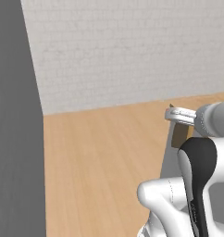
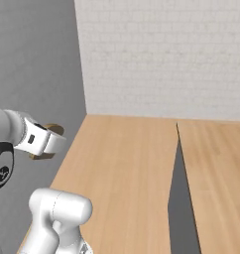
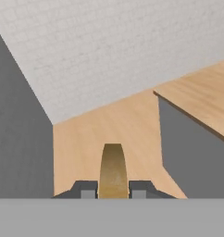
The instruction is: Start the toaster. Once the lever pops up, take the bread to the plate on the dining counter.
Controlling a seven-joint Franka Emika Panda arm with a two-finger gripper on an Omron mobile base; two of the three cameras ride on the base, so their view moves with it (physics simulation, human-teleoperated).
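1. Bread (image 1: 180, 133) shows in the left base view as a brown sliver tucked under the pale gripper (image 1: 177, 121), at the right of the frame above the arm's dark elbow. It hangs in the air over the wood floor (image 1: 100, 162), just beside a grey cabinet side (image 1: 168, 157). A pale brick wall (image 1: 132, 51) closes the far end and a flat grey wall (image 1: 14, 129) stands on the left.

2. In the right base view the gripper (image 2: 51, 136) sticks out from the left edge, with the bread (image 2: 46, 143) showing as a rounded brown edge past and below the white hand. The slice is carried clear of every surface, probably so it can travel without catching. To the right lies a broad light-wood top, likely the dining counter (image 2: 216, 168), split from the floor by a dark grey side panel.

3. In the hand view the bread (image 3: 113, 171) stands edge-on between the two dark fingertips (image 3: 88, 189), which are clenched on its flat faces. Gripping it this way keeps the slice upright and steady. The counter (image 3: 202, 99) rises at the right, with a tiny pale speck at its far right edge too small to identify.

4. Judging by this, the toasting step is done and the carry is under way; the slice is not yet over the counter.
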